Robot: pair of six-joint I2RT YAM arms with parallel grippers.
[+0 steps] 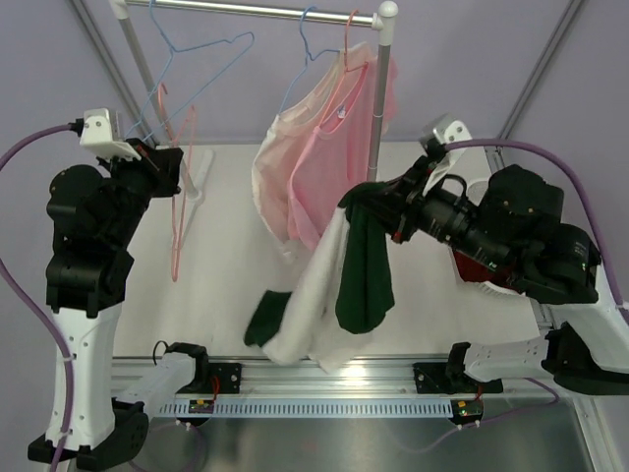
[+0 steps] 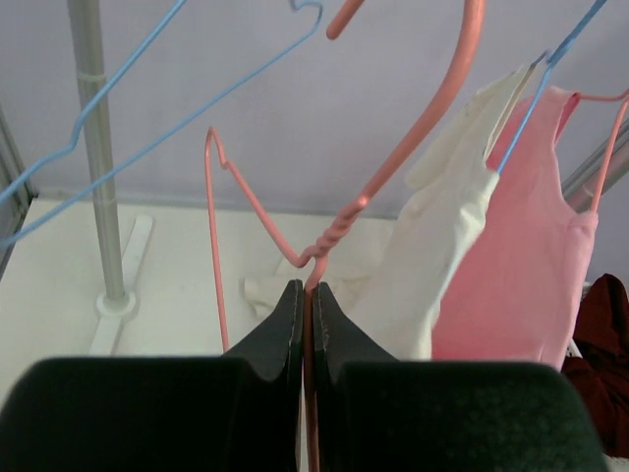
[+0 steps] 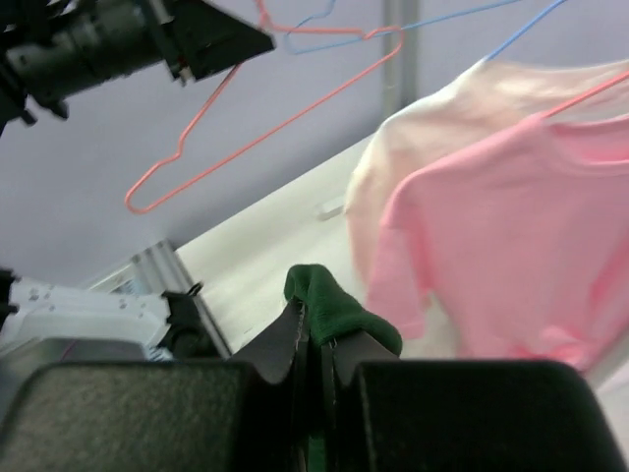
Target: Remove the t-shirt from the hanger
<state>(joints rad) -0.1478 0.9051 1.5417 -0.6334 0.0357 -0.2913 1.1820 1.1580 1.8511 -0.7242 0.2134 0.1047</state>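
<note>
Two robot arms work at a white table with a clothes rail across the far side, at 12 o'clock.

The left gripper, at 9 o'clock in the overhead view, is clenched on a pink wire hanger. Its wrist camera shows the fingers pinched together on the hanger's twisted neck. The hanger is bare and hangs below the gripper.

The right gripper, at 3 o'clock, is grasping the green and white t-shirt, well apart from the hanger. Its wrist camera shows a fold of green cloth squeezed between the closed fingers. The t-shirt drapes from the gripper toward 6 o'clock, and its lower end appears to reach the table near the front edge.

Behind it, at about 12 o'clock, a pink shirt and a cream shirt hang from the rail. An empty blue hanger hangs at 11 o'clock.
</note>
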